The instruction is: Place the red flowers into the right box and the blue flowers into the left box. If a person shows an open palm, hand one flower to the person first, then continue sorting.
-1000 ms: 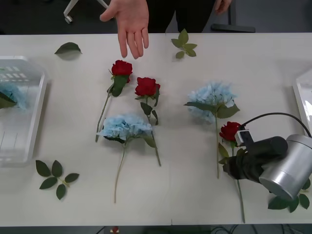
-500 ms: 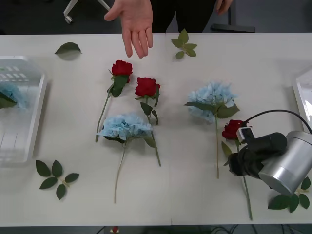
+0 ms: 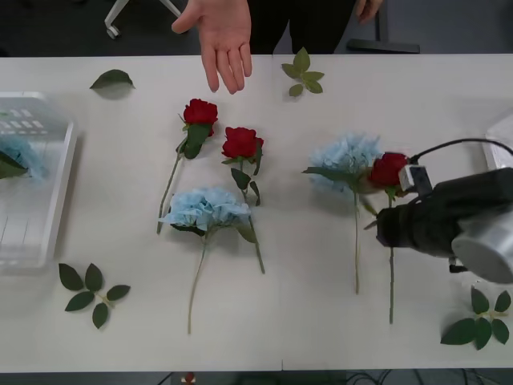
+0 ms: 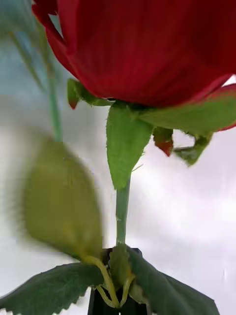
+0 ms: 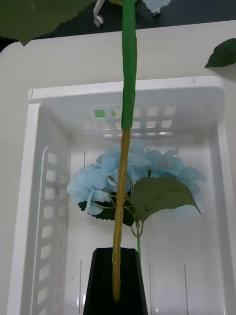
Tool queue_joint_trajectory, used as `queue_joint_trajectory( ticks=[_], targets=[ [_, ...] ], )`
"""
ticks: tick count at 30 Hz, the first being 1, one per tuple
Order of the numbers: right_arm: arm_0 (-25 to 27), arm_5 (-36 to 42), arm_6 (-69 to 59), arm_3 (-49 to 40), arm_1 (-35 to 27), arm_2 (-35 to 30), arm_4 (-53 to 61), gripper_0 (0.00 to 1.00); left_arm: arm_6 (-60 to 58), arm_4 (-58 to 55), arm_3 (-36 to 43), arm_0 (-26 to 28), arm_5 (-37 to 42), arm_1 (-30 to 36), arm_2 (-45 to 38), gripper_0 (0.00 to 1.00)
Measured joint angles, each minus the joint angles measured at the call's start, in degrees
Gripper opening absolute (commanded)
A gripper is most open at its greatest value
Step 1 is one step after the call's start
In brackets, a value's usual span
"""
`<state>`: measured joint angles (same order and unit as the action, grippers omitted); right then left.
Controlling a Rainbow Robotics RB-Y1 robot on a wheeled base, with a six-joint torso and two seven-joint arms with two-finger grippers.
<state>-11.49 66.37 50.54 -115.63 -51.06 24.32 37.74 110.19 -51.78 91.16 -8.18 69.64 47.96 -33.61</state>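
My right gripper (image 3: 391,226) is shut on the stem of a red flower (image 3: 389,170) and holds it above the table; its stem hangs toward the front edge. In the right wrist view that red flower (image 4: 147,49) looms close, its stem pinched in the right gripper (image 4: 118,301). Two more red flowers (image 3: 200,112) (image 3: 241,143) lie mid-table. Blue flowers (image 3: 207,208) (image 3: 346,164) lie nearby. A person's open palm (image 3: 224,40) reaches over the far edge. My left gripper (image 5: 116,278) is shut on a green stem above the left box (image 5: 44,162), where a blue flower (image 5: 132,179) lies.
The left box (image 3: 56,200) sits at the table's left edge and a corner of the right box (image 3: 503,132) shows at the right edge. Loose leaf sprigs lie at the far edge (image 3: 302,72), front left (image 3: 90,290) and front right (image 3: 479,319).
My right gripper has lifted the red flower off the table and carried it away from the front edge, toward the blue flower. The person's palm stays open and barely shifted.
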Motion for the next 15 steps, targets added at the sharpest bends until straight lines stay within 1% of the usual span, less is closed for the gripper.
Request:
queue_joint_trajectory(
  ticks=[3, 5, 7, 12, 15],
  targets=[
    [-0.2, -1.1, 8.5, -1.2, 0.0, -6.4, 3.6, 0.00, 0.0, 0.0, 0.0, 0.0, 0.0, 0.0, 0.0, 0.00],
    [-0.8, -3.8, 14.2, -1.4, 0.0, -9.6, 5.8, 0.00, 0.0, 0.0, 0.0, 0.0, 0.0, 0.0, 0.0, 0.00],
    [-1.8, -7.3, 16.2, -1.4, 0.0, -11.6, 8.2, 0.00, 0.0, 0.0, 0.0, 0.0, 0.0, 0.0, 0.0, 0.00],
    [-5.7, -17.4, 17.6, -1.4, 0.0, -12.5, 13.5, 0.00, 0.0, 0.0, 0.0, 0.0, 0.0, 0.0, 0.0, 0.00],
    [-8.5, -23.4, 22.7, -1.4, 0.0, -11.6, 16.6, 0.00, 0.0, 0.0, 0.0, 0.0, 0.0, 0.0, 0.0, 0.00]
  ],
)
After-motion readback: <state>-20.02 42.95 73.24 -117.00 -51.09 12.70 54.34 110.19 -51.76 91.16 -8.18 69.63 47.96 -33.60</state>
